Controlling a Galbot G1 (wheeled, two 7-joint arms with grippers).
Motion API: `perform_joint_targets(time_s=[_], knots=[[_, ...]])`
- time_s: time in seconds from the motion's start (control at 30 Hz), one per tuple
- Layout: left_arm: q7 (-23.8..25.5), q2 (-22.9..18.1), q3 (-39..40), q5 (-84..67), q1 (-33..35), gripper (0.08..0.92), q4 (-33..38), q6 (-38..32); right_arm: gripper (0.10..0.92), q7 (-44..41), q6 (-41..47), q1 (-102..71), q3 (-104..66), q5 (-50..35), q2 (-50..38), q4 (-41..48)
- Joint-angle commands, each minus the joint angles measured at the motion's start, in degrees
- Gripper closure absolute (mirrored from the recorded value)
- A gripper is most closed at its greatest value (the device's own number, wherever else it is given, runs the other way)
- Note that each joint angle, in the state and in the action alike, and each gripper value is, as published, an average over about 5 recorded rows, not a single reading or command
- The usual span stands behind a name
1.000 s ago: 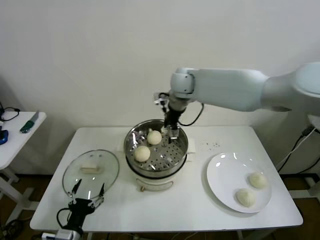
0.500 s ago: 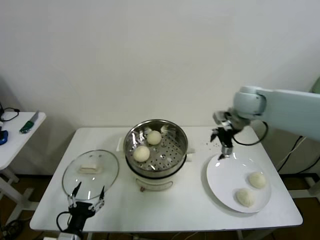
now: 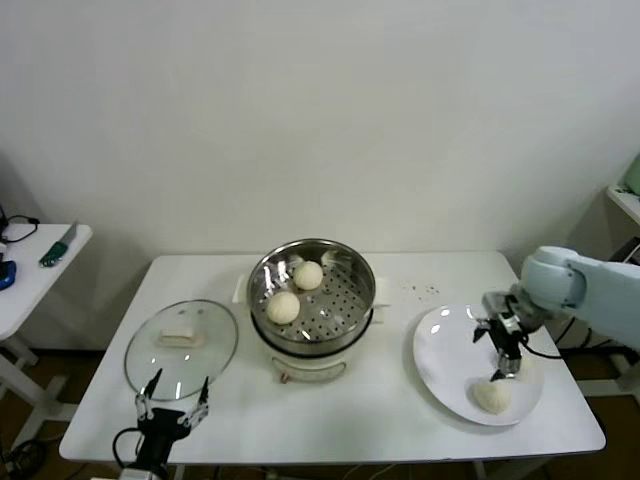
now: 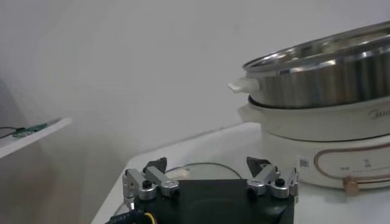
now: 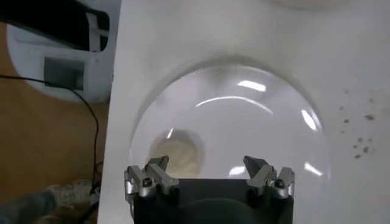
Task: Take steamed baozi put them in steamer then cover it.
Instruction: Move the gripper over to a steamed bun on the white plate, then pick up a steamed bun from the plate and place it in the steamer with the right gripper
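The steamer [image 3: 345,310] stands mid-table on its white pot base [image 3: 312,366], with two baozi inside: one at the back [image 3: 308,274] and one nearer the front [image 3: 284,306]. At the right, a baozi [image 3: 491,396] lies on the white plate [image 3: 445,350]. My right gripper [image 3: 505,365] hangs open over the plate, just behind that baozi. In the right wrist view a baozi [image 5: 177,155] lies close to one fingertip of the open gripper [image 5: 207,164]. The glass cover [image 3: 182,345] lies flat at the left. My left gripper [image 3: 172,405] waits open in front of it, empty.
A small side table [image 3: 40,262] with tools stands off to the left. In the left wrist view the steamer [image 4: 323,73] rises beyond the open left gripper [image 4: 209,167]. Dark specks [image 3: 420,291] dot the table behind the plate.
My right arm has swung from above the steamer across to the right and come down over the plate. The left arm has stayed put.
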State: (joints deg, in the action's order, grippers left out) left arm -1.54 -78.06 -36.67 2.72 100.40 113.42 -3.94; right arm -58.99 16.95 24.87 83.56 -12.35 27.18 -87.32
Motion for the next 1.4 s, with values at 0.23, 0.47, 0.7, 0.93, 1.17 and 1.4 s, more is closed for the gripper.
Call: perform_joint_targets(time_s=[0.23,0.47,0.7,0.93,1.17,1.4], knots=[[-0.1,-0.3,0.0,0.4,-0.3,0.177,-0.5,0.3,0.203,-0.3,-0.4,-13.2,-8.2,5.5,-0.9,2.8],[-0.1,-0.3,-0.1,0.3,-0.6,0.177,-0.9,0.4,0.203,-0.5,-0.5,-13.7,-8.2,5.9,1.0,5.1],[-0.1,-0.2,-0.1,-1.5,-0.6,0.177,-0.5,1.0,0.227,-0.4,-0.6,-14.0,-8.3,6.1,2.4,6.1],[-0.2,-0.2,-0.1,-1.4,-0.6,0.177,-0.4,1.1,0.327,-0.6,-0.6,-13.6,-8.1,6.0,2.4,6.2],[-0.3,-0.2,0.1,-1.1,-0.5,0.177,-0.2,1.2,0.354,-1.2,-2.0,-8.5,-6.3,5.8,3.1,6.4],[-0.2,-0.3,0.6,-0.7,-0.2,0.177,0.2,1.3,0.355,-3.7,-16.8,9.8,2.6,9.2,11.0,7.5]])
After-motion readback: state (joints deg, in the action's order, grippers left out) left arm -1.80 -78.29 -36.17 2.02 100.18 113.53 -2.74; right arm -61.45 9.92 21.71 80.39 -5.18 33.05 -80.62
